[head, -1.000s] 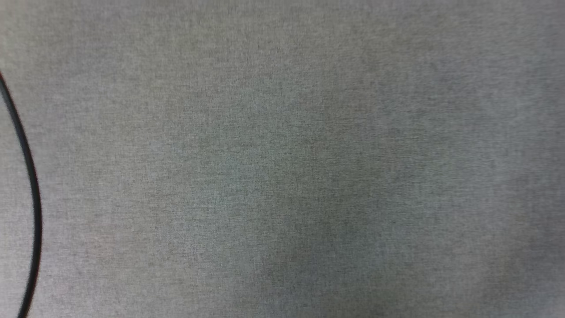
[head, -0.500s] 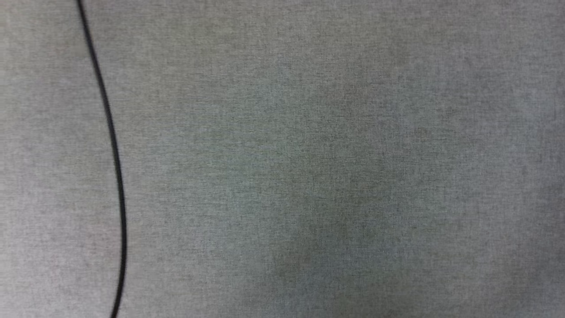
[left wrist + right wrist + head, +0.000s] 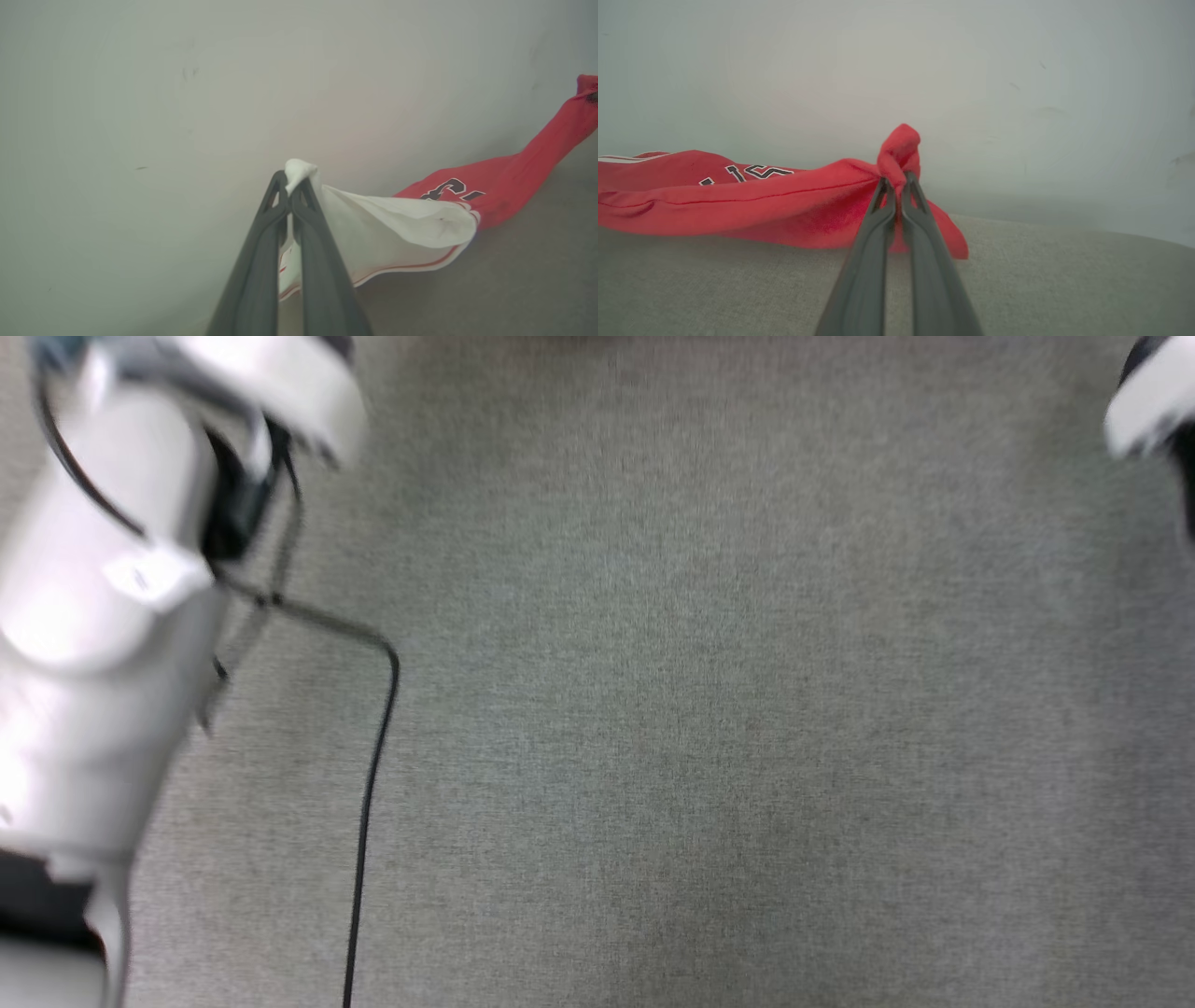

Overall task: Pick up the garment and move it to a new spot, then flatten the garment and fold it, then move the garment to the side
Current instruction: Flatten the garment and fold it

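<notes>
Item: garment, a red jersey with a white, stripe-trimmed sleeve and black, white-edged lettering. It is slung between both grippers, low over the grey woven cloth surface, with a pale wall behind.
Holds: left gripper, dark fingers pinched tight on the bunched white sleeve; right gripper, pinched on a bunched red corner.
Also: thin black cable beside the white left forearm.

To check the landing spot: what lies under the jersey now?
Grey fabric surface lies under the jersey, which the left gripper and right gripper hold stretched. The part right below its sagging middle is covered, so any contact there cannot be seen.
</notes>
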`<state>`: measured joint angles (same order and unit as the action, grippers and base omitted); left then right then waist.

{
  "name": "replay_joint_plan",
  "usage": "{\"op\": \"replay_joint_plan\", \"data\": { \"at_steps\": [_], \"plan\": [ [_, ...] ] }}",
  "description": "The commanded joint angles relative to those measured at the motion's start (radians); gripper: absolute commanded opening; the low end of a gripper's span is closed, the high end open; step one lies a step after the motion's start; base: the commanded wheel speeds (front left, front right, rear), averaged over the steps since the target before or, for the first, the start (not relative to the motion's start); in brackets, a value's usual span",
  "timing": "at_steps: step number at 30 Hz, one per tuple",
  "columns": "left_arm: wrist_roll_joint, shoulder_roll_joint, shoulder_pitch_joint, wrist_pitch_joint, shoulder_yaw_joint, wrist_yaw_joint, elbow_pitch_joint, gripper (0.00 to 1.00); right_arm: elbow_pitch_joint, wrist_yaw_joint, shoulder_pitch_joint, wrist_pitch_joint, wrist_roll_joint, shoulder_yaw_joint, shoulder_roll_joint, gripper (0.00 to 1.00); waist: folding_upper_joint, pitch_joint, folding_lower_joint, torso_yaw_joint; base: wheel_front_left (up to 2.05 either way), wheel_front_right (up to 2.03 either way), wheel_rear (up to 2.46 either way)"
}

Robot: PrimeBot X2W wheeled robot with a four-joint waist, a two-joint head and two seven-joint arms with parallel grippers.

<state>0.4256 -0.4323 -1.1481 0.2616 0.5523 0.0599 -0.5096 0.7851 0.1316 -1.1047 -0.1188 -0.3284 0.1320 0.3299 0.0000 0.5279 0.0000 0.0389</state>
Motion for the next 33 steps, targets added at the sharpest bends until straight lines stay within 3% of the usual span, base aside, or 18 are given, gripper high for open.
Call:
{"op": "replay_joint_plan", "data": {
  "at_steps": [1, 10, 20, 23, 33],
  "plan": [
    [0.004, -0.002, 0.046, 0.004, -0.003, -0.006, 0.018, 0.0, -0.007, -0.002, 0.036, -0.001, -0.011, 0.005, 0.003, 0.0, 0.0, -0.052, 0.0, 0.006, 0.0, 0.0, 0.0],
    [0.049, -0.047, 0.452, -0.004, 0.011, -0.054, 0.163, 0.0, -0.086, -0.001, 0.347, 0.03, -0.16, 0.101, 0.024, 0.0, 0.0, -0.222, 0.0, 0.019, 0.0, 0.0, 0.0],
    [0.11, -0.123, 0.829, -0.113, 0.077, -0.109, 0.308, 0.0, -0.188, -0.002, 0.646, 0.121, -0.324, 0.197, 0.113, 0.0, 0.0, -0.379, 0.0, 0.043, 0.0, 0.0, 0.0],
    [0.147, -0.155, 0.919, -0.148, 0.099, -0.092, 0.354, 0.0, -0.204, -0.002, 0.71, 0.145, -0.361, 0.206, 0.13, 0.0, 0.0, -0.421, 0.0, 0.048, 0.0, 0.0, 0.0],
    [0.24, -0.257, 1.134, -0.235, 0.117, -0.1, 0.506, 0.0, -0.288, -0.002, 0.906, 0.25, -0.492, 0.208, 0.201, 0.0, 0.0, -0.531, 0.0, 0.061, 0.0, 0.0, 0.0]
  ]
}}
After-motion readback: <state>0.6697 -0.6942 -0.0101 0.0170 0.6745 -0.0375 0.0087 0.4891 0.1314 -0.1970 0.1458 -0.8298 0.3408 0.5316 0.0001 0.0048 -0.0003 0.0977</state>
